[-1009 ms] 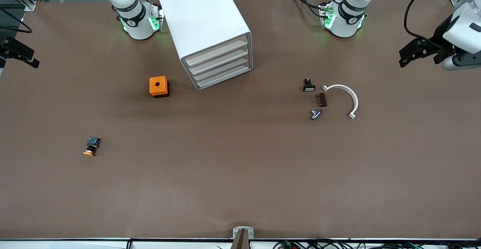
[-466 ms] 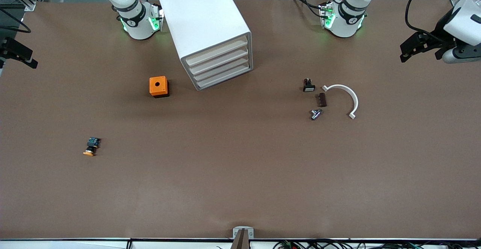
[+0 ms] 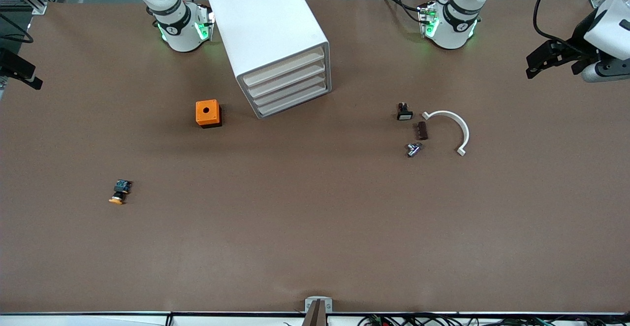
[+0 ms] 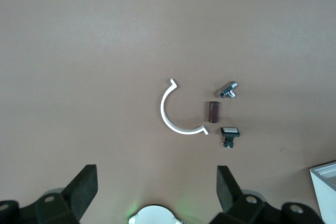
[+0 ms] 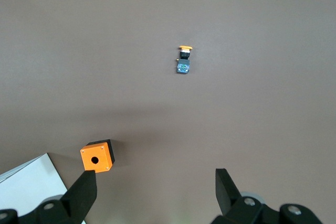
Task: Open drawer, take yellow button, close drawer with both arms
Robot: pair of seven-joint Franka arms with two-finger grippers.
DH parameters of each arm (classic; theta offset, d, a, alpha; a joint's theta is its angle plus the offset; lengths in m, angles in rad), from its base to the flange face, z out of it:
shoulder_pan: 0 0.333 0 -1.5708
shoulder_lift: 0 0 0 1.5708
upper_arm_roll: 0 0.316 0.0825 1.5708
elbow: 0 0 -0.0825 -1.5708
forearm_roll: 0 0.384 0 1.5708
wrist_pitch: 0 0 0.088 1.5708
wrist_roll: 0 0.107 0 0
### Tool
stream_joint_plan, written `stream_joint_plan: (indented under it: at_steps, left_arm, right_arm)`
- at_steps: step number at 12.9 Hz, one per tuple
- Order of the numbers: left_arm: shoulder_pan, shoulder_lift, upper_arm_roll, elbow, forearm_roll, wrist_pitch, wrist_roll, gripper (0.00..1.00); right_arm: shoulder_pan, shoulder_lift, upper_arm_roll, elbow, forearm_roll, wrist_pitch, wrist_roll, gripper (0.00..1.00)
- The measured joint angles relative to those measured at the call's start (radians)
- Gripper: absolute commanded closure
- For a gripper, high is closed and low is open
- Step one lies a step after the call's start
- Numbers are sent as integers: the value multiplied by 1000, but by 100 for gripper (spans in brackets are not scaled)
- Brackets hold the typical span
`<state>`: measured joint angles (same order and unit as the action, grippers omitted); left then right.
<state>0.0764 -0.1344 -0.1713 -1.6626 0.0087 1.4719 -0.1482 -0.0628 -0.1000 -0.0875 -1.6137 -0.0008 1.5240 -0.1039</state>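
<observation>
The white cabinet (image 3: 268, 25) stands near the arms' bases, and its top drawer (image 3: 284, 66) is shut flush like the three trays below it. The button (image 3: 119, 192), with an orange cap and black-and-blue body, lies on the bare table toward the right arm's end, nearer the front camera than the cabinet. It also shows in the right wrist view (image 5: 184, 60). My left gripper (image 3: 534, 65) hovers open and empty over the left arm's end of the table (image 4: 156, 190). My right gripper (image 3: 29, 77) hovers open and empty over the right arm's end (image 5: 155, 190).
An orange cube with a round hole (image 3: 207, 113) sits beside the cabinet. A white arc (image 3: 450, 129), a brown piece (image 3: 422, 130), a metal part (image 3: 413, 149) and a black-and-white switch (image 3: 404, 112) lie toward the left arm's end.
Both grippers have drifted a little outward toward their ends of the table and slightly toward the bases. Nothing on the table has moved.
</observation>
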Motion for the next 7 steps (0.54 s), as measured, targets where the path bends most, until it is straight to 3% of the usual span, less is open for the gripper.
stream_joint_plan:
  at_steps: [3,7]
  left_arm:
    - [-1,0,0,1,0,4,0,0]
    - [0,13,0,19,0,16,0,0]
  right_arm:
    - [-27,0,48,0,0,0,-1,0]
    - [-32,0,57,0,0,0,-1,0]
